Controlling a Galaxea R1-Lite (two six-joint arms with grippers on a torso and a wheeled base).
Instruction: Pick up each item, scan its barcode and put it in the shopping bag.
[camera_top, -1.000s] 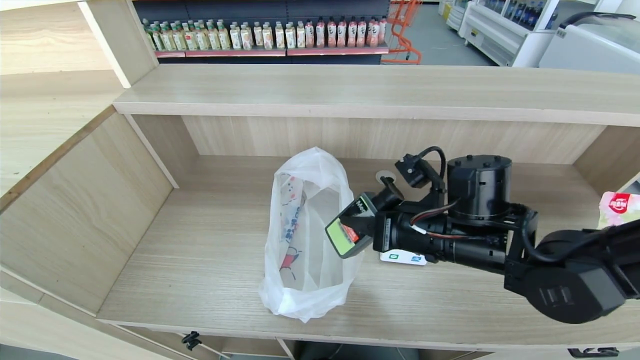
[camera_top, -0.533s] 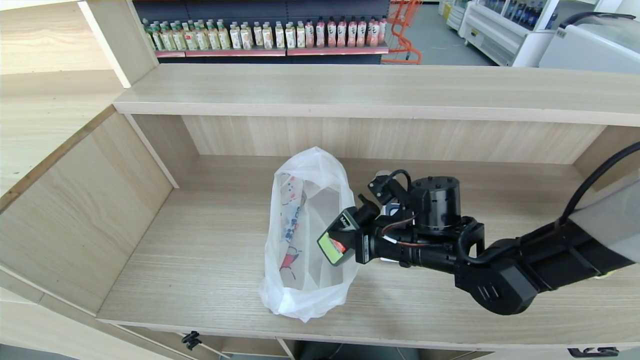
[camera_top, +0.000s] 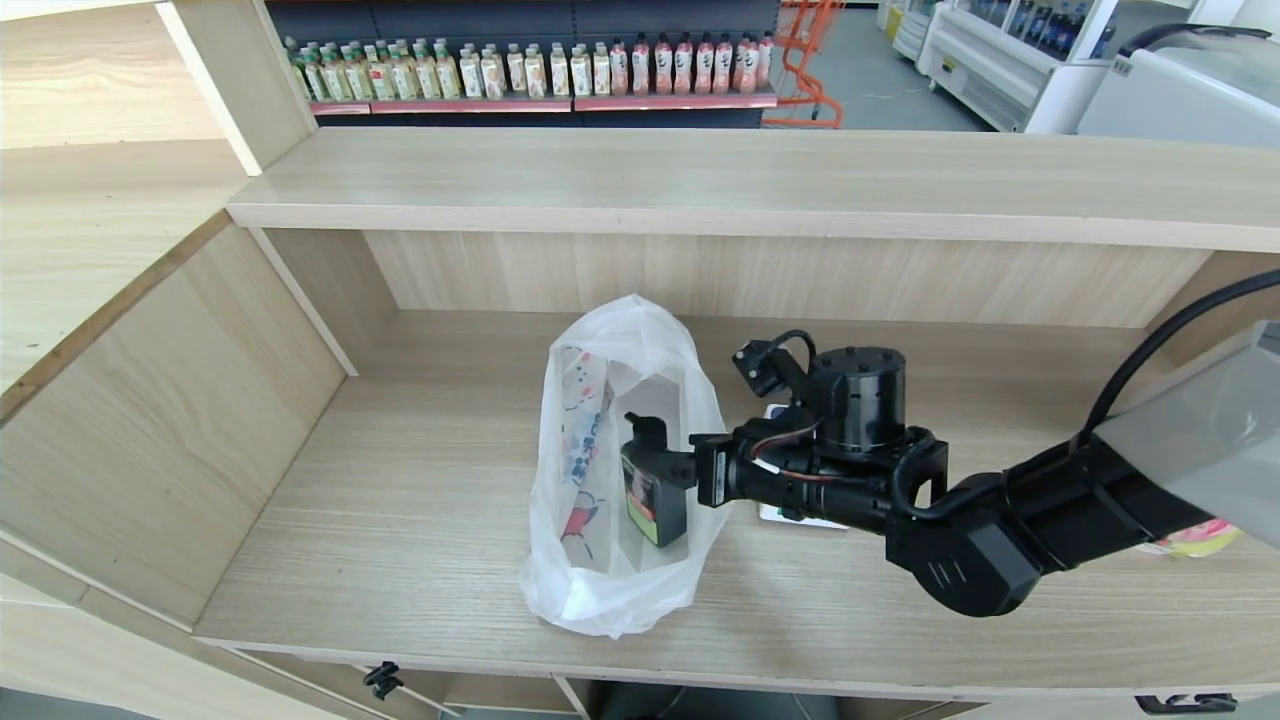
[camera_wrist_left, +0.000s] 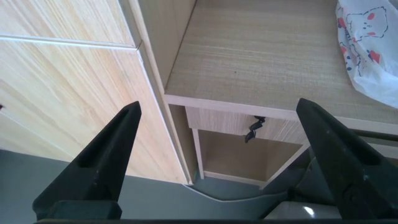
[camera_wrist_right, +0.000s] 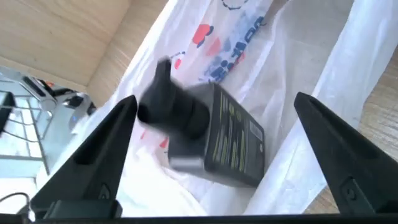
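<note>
- The left gripper (camera_wrist_left: 217, 104) hangs by the near edge of the pale wood-grain bench (camera_wrist_left: 261, 56), close to a small black drawer handle (camera_wrist_left: 254, 129). Its jaws are spread wide with nothing between them.
- The translucent white plastic shopping bag with a cartoon print (camera_top: 610, 570) stands at the centre of the head frame.
- The black rectangular bottle with a dark cap and a green and red label (camera_top: 655, 495) sits inside the bag, against its right-hand wall.
- The right gripper (camera_top: 690, 468), just right of centre, is at the bag's right side beside the bottle. Its jaws are spread, clear of the bottle.
- A flat white card (camera_top: 790, 517) lies on the bench under that arm.
- A pink and yellow packet (camera_top: 1195, 540) lies at the right edge, partly hidden.
</note>
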